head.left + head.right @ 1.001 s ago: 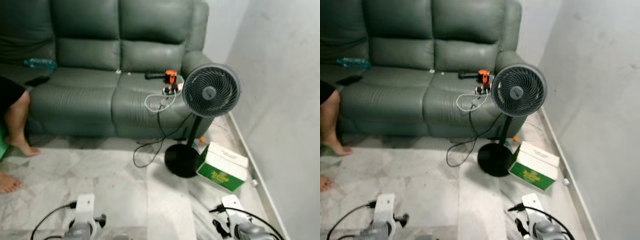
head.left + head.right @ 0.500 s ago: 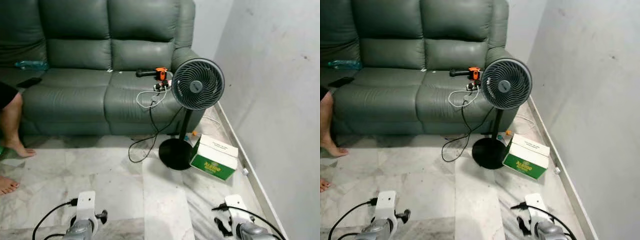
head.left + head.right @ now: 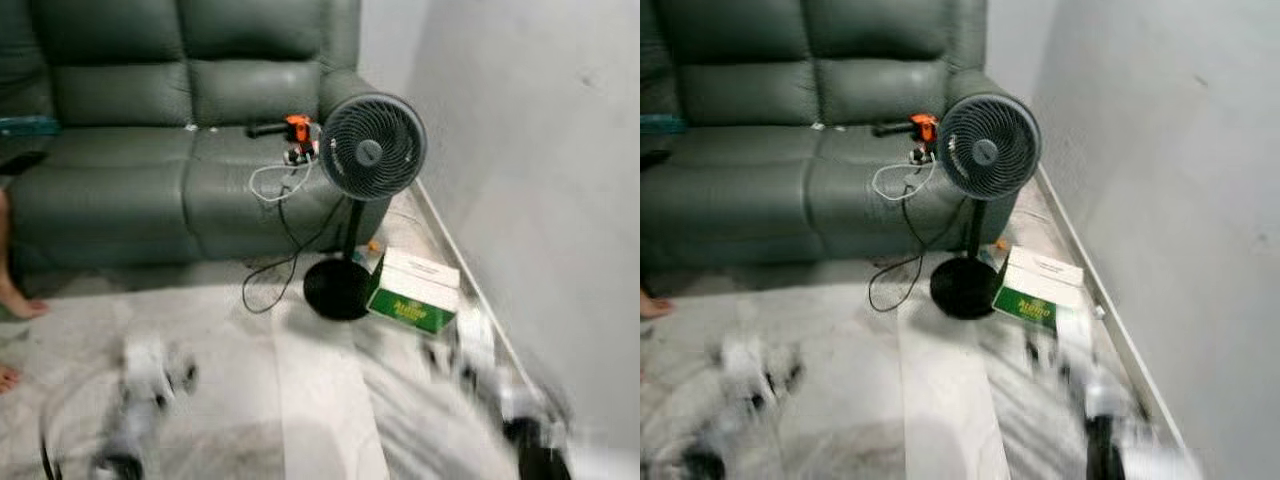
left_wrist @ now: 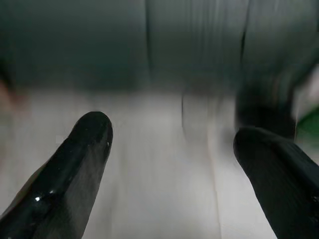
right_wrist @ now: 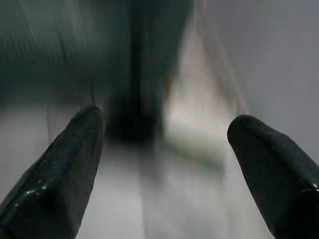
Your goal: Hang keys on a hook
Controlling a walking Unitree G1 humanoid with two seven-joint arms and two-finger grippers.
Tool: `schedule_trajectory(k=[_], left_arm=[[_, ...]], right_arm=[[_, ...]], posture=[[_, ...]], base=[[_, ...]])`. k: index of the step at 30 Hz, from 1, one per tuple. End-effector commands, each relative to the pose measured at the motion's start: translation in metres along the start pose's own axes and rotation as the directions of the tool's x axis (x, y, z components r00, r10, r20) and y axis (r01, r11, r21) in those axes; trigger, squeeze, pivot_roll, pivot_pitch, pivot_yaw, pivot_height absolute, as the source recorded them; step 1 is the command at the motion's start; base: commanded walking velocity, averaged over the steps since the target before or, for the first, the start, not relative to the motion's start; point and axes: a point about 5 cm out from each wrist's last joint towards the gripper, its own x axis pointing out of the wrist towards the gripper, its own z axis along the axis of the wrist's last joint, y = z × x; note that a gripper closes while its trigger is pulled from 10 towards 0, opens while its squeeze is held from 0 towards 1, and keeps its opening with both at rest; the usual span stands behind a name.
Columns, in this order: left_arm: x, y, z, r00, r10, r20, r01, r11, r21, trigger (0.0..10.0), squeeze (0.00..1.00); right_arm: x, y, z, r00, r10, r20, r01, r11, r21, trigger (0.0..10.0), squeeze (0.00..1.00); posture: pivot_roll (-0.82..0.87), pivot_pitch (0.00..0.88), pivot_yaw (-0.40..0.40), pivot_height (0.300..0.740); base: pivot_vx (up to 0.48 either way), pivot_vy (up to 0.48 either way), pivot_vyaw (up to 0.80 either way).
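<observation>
My left gripper (image 4: 172, 132) is open, its two black fingers wide apart with nothing between them, over pale floor with the dark sofa beyond. My right gripper (image 5: 167, 122) is open too and holds nothing, facing the fan's dark pole and the wall. In the head views both arms are motion-blurred low in the picture: the left arm (image 3: 140, 400) over the marble floor, the right arm (image 3: 500, 385) near the wall.
A grey-green sofa (image 3: 150, 190) stands ahead with an orange device (image 3: 297, 128) and white cable on its seat. A black standing fan (image 3: 370, 148) and a green-and-white box (image 3: 412, 292) sit at the sofa's right end. A grey wall (image 3: 540, 180) runs along the right. A person's foot (image 3: 15, 300) shows at the left edge.
The camera has swung, so the sofa, fan and box have shifted left in the picture. Both arms, sharp before, are now blurred and sit higher in the frame.
</observation>
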Motion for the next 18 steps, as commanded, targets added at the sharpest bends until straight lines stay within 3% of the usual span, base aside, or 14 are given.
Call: schedule_trajectory(k=[1, 5, 10, 14, 18], left_arm=[[-0.008, -0.011, -0.020, 0.998, -0.056, -0.040, 0.056, 0.998, -0.001, 10.0, 0.00], [-0.010, -0.015, -0.015, 0.999, -0.042, 0.014, 0.042, 0.999, 0.024, 10.0, 0.00], [-0.022, -0.022, -0.014, 0.989, -0.105, 0.106, 0.103, 0.994, 0.026, 10.0, 0.00], [-0.037, -0.022, -0.013, 0.982, -0.106, 0.158, 0.098, 0.994, 0.057, 10.0, 0.00], [-0.053, -0.024, -0.020, 0.981, -0.120, 0.152, 0.110, 0.991, 0.074, 10.0, 0.00]], right_arm=[[-0.009, 0.008, -0.034, 0.994, 0.063, -0.092, -0.058, 0.997, 0.049, 10.0, 0.00], [-0.008, 0.017, -0.030, 0.990, 0.127, -0.056, -0.125, 0.991, 0.037, 10.0, 0.00], [-0.008, 0.027, -0.028, 0.980, 0.200, -0.026, -0.198, 0.978, 0.069, 10.0, 0.00], [-0.015, 0.021, -0.031, 0.974, 0.225, -0.008, -0.223, 0.969, 0.107, 10.0, 0.00], [-0.026, 0.011, -0.036, 0.971, 0.239, -0.018, -0.234, 0.963, 0.135, 10.0, 0.00]], posture=[[0.08, 0.000, -0.073, 0.740], [0.08, 0.000, -0.076, 0.740], [0.08, 0.000, -0.079, 0.740], [0.08, 0.000, -0.088, 0.740], [0.07, 0.000, -0.096, 0.740]], base=[[0.000, 0.000, 0.00], [0.000, 0.000, 0.00], [0.000, 0.000, 0.00], [0.000, 0.000, 0.00], [0.000, 0.000, 0.00]])
